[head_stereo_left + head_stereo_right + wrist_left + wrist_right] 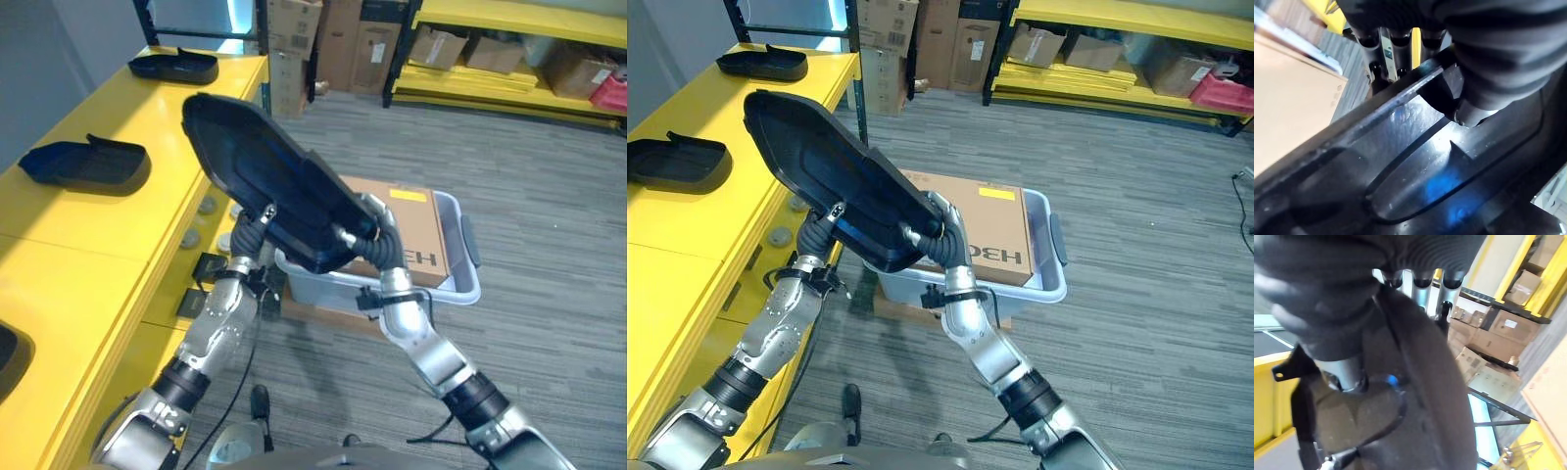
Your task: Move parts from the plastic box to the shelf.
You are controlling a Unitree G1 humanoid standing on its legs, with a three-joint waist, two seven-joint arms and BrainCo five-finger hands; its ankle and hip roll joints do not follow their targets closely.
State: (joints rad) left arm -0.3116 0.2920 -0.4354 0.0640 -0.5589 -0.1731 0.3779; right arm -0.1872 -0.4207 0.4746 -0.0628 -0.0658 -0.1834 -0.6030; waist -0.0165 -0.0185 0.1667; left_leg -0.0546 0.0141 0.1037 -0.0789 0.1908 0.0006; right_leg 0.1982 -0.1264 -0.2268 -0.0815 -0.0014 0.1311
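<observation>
Both hands are up on the load here. The left hand (257, 223) grips the near left edge of the big black part (265, 181), fingers (1382, 49) over one face and thumb (1469, 110) pressed into the other, so the rim is pinched between them. The right hand (942, 235) takes the near right edge the same way, fingers (1422, 293) wrapped over the rim and thumb (1349, 374) planted on the hollow inner side. That is a two-handed clamp on one piece.

The black part is held up in the air, tilted, its far end rising up and to the left, towards the yellow shelf (118, 225). It hangs between the shelf and the plastic box (460, 279), clear of both.

On to the shelf on the left: three more black parts lie on its top, two nearer parts (83, 164) and one far part (174, 67) towards the back corner, well apart from each other.

To the right, the grey plastic box sits on cardboard, with a cardboard carton (407, 230) lying flat in it. Far across the room, yellow racking (509, 49) carries cardboard boxes (441, 44).
</observation>
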